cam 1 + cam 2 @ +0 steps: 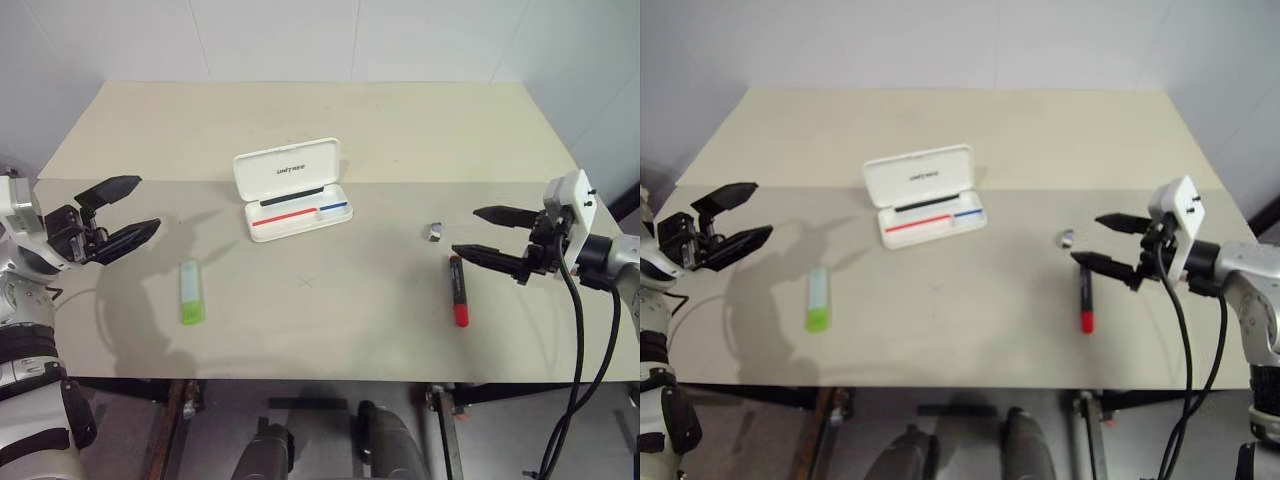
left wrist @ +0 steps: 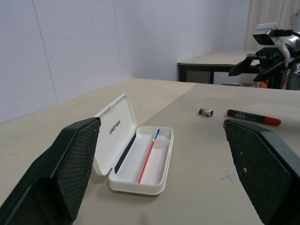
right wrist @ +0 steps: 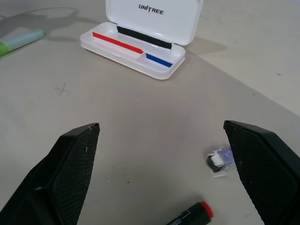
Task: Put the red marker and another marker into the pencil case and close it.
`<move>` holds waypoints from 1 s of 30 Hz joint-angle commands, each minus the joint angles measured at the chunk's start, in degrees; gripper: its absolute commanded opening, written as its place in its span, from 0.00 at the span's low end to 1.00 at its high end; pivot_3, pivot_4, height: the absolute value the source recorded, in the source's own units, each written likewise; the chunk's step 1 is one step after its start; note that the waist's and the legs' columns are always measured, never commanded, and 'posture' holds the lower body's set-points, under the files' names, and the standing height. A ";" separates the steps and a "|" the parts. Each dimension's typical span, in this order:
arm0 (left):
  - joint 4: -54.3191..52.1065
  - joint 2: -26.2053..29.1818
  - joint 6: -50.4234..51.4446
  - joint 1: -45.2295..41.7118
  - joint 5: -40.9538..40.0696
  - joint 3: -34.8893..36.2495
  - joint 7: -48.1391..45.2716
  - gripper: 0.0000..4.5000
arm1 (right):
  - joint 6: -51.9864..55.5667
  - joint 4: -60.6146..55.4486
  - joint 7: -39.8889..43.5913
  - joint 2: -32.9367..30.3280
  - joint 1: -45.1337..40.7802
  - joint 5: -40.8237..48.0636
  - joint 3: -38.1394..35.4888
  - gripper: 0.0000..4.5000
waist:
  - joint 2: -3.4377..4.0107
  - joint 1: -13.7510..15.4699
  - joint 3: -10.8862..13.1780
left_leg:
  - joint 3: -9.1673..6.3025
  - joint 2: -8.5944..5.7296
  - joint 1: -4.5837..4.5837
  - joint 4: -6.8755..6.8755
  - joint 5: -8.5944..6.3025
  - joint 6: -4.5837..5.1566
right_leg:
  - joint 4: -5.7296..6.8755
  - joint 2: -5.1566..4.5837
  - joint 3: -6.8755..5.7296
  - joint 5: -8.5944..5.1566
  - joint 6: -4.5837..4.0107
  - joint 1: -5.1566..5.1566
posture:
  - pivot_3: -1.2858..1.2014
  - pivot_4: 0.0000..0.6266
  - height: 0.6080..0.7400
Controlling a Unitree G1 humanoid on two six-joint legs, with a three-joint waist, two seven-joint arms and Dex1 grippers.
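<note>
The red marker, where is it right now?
In the left eye view the red marker lies on the table at the robot's right, just below the open right pincer, near a small silver object.

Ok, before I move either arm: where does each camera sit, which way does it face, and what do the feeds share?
Left eye and right eye views: on the head, looking forward and down at the table; the left gripper and right gripper show, open and empty.
Left wrist view: between its own fingers, facing the open pencil case, red marker and the right gripper.
Right wrist view: between its own fingers, facing the pencil case, green highlighter and small silver object.
All share the pencil case and red marker.
</note>
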 commanded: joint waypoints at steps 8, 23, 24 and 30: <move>-7.31 -1.14 1.44 2.82 -1.93 0.85 -0.48 1.00 | 1.06 -6.01 -3.18 2.42 3.64 3.91 -3.59 1.00 | -0.06 0.29 -0.04 | 0.02 0.00 0.01 0.03 0.00 0.01 | 0.01 0.01 0.06 0.02 0.02 0.00 | 0.52 0.24 1.00; -14.30 -4.07 4.22 1.68 1.41 -5.08 1.62 1.00 | -3.64 -17.33 -2.15 5.05 12.27 3.81 -1.75 1.00 | -0.10 1.99 -0.04 | 0.03 -0.01 -0.01 0.08 -0.05 0.09 | -0.03 0.04 0.09 0.06 0.04 0.01 | 0.52 0.24 1.00; -12.50 -5.00 3.20 -0.04 2.66 -6.62 1.23 1.00 | -4.91 -19.00 -1.88 5.38 13.71 3.70 -1.93 1.00 | -0.11 2.21 -0.05 | 0.03 -0.01 -0.01 0.08 -0.05 0.10 | -0.03 0.05 0.09 0.06 0.04 0.01 | 0.52 0.24 1.00; 1.56 -9.67 -4.33 -10.50 10.17 -13.02 -0.85 1.00 | -9.35 -24.47 -4.05 7.49 18.72 2.27 -2.54 1.00 | -0.23 2.62 -0.05 | 0.08 -0.02 0.00 0.19 -0.04 0.11 | -0.14 0.10 0.11 0.20 0.10 0.14 | 0.52 0.24 1.00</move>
